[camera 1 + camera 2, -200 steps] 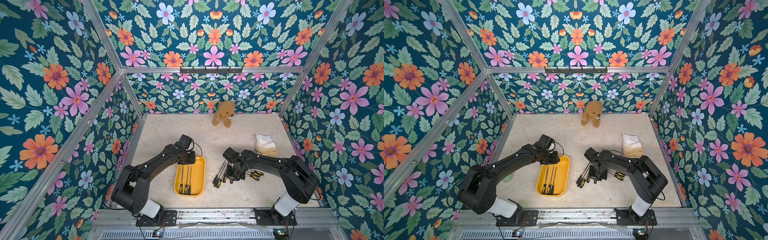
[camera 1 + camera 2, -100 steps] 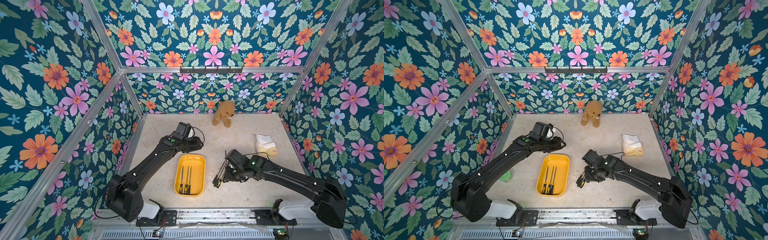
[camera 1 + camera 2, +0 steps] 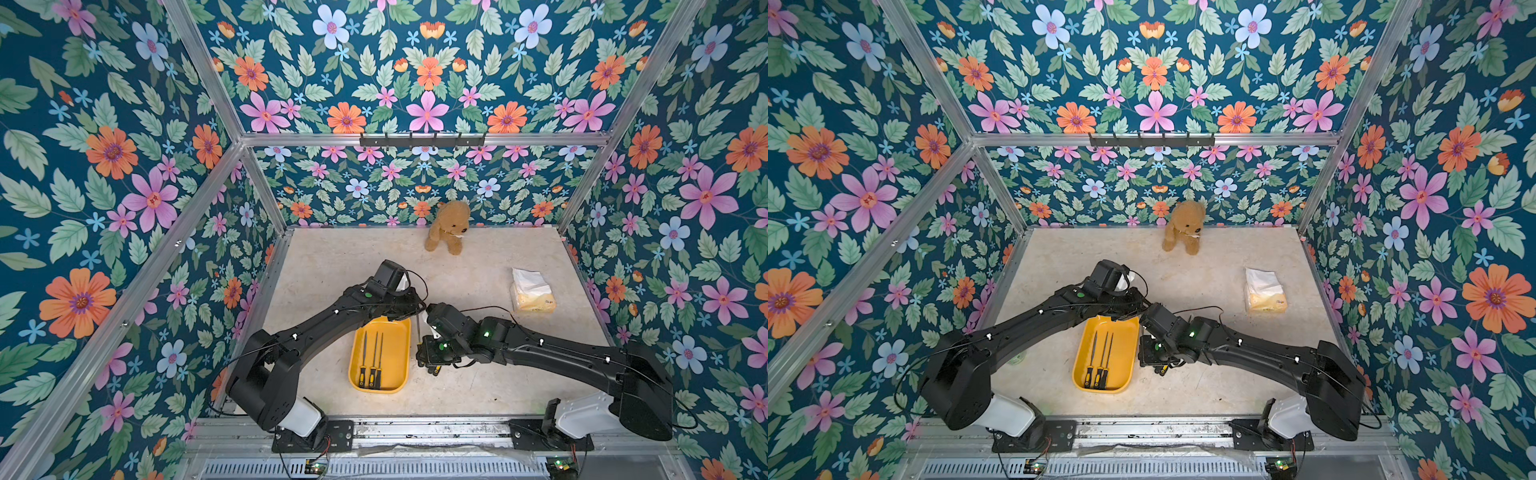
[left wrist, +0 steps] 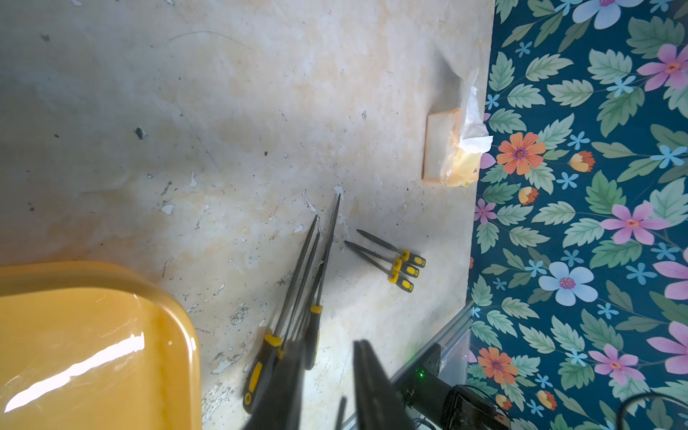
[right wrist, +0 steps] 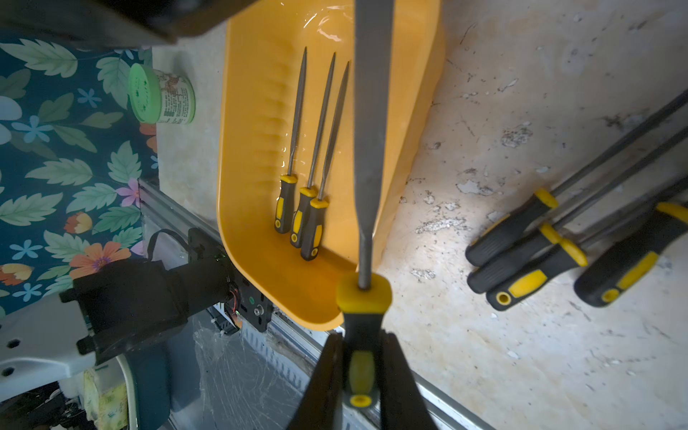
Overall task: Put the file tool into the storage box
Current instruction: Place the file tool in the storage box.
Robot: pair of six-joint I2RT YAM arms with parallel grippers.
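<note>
Right end effector (image 5: 361, 342) grasps flat file (image 5: 372, 130) by handle, blade over storage box (image 5: 238, 208) edge; left end effector (image 4: 327, 346) open near blade tip. Best: shift over box middle, lower level, release

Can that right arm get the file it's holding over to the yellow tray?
Probably yes: the right claw grips the file just beside the yellow tray, whose nearer side is bare. The left arm crosses only its far end.
</note>
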